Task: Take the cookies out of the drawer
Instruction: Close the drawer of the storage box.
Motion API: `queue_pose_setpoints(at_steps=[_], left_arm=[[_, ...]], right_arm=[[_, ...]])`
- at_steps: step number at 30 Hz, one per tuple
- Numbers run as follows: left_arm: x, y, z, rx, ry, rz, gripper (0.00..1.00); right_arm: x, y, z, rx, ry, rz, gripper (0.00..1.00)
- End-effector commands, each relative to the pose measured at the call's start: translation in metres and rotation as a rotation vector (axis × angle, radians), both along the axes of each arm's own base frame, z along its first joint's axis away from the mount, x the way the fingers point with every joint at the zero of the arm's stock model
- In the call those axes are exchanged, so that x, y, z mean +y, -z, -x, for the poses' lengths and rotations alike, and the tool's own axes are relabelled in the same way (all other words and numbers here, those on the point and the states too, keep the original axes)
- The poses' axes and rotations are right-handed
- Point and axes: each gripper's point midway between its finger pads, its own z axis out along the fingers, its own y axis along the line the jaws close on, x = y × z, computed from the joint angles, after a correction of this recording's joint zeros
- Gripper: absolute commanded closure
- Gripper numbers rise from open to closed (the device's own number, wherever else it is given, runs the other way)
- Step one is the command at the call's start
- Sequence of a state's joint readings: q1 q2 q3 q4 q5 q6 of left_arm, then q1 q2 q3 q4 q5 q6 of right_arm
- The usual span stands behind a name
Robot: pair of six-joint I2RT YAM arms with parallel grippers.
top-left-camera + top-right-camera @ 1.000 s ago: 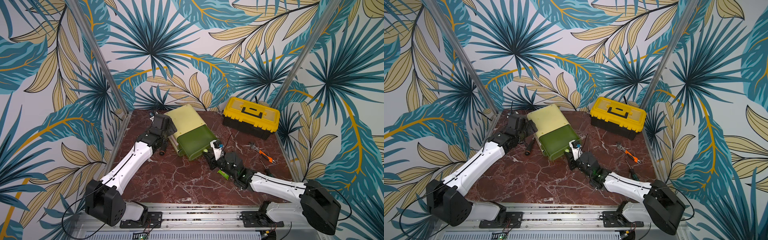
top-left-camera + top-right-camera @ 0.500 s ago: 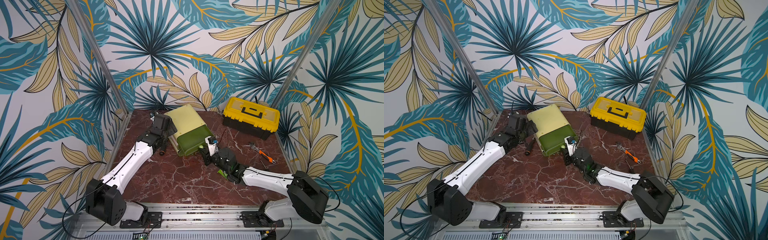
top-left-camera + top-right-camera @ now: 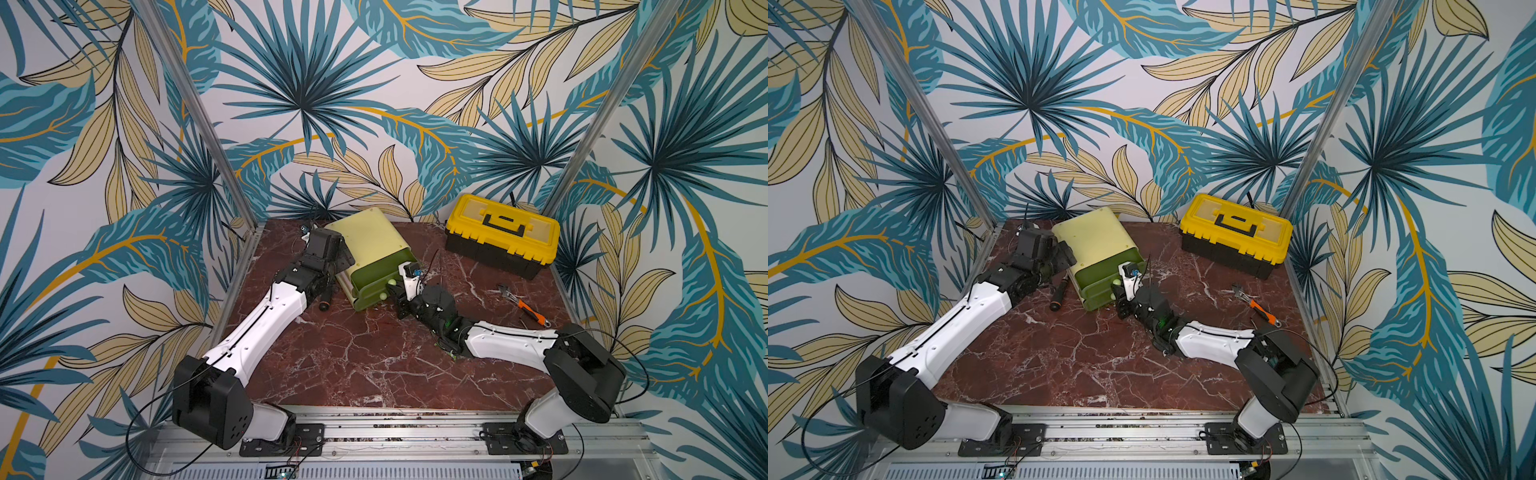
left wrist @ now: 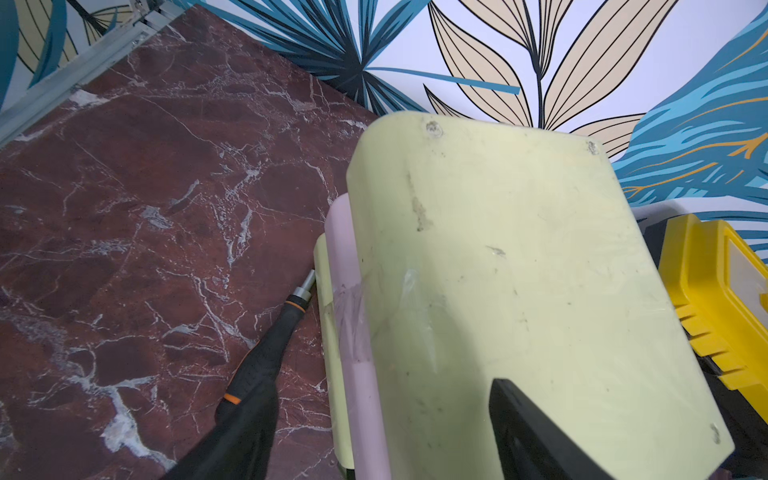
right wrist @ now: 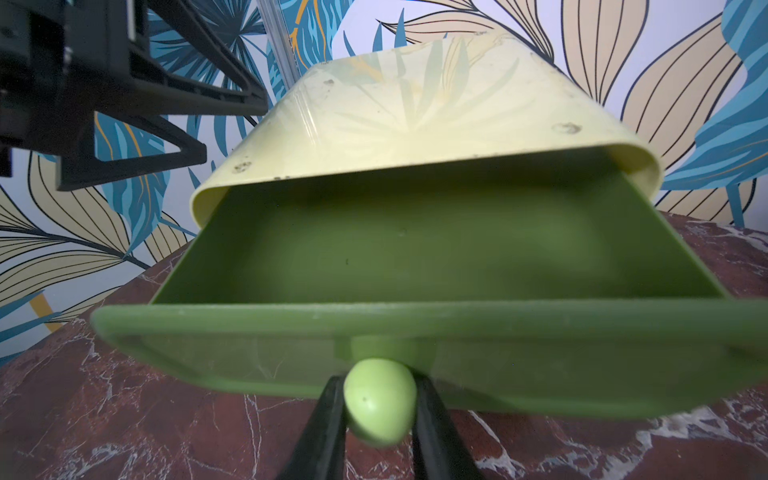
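Although the right end effector (image 5: 379,388) is clamped on the knob (image 5: 380,405) of the part-open green drawer (image 3: 365,291) at mid-frame and the left end effector (image 3: 338,255) stands spread on the cabinet (image 4: 498,249), no cookies show in the drawer, so removal seems wholly done

There are two robot arms, a left arm (image 3: 266,320) and a right arm (image 3: 507,343), at one counter (image 3: 365,374). On it sit one pale yellow drawer box (image 3: 370,237), one yellow toolbox (image 3: 500,232), one wrench (image 3: 524,305) and one black screwdriver (image 3: 1059,294). The box has one green drawer (image 5: 415,249) pulled out, and one knob (image 3: 390,283) plus a second knob (image 3: 382,296), so two.
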State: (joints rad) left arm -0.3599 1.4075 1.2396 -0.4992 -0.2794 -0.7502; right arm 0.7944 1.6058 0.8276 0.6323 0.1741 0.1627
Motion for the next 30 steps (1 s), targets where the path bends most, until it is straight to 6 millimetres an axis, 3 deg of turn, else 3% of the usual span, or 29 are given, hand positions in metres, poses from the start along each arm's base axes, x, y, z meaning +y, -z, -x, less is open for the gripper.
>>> queue_pose_setpoints(at_steps=[1,13,30], left_arm=[[0.002,0.007,0.000,0.017,-0.006,-0.006,0.16],[0.002,0.017,0.000,0.038,-0.005,-0.010,0.17],[0.001,0.022,0.001,0.049,-0.005,-0.006,0.18]], right_arm=[[0.008,-0.017,-0.008,-0.061,0.003,-0.028,0.72],[0.023,-0.023,-0.028,-0.092,0.022,-0.039,0.72],[0.033,-0.023,-0.039,-0.104,0.029,-0.042,0.71]])
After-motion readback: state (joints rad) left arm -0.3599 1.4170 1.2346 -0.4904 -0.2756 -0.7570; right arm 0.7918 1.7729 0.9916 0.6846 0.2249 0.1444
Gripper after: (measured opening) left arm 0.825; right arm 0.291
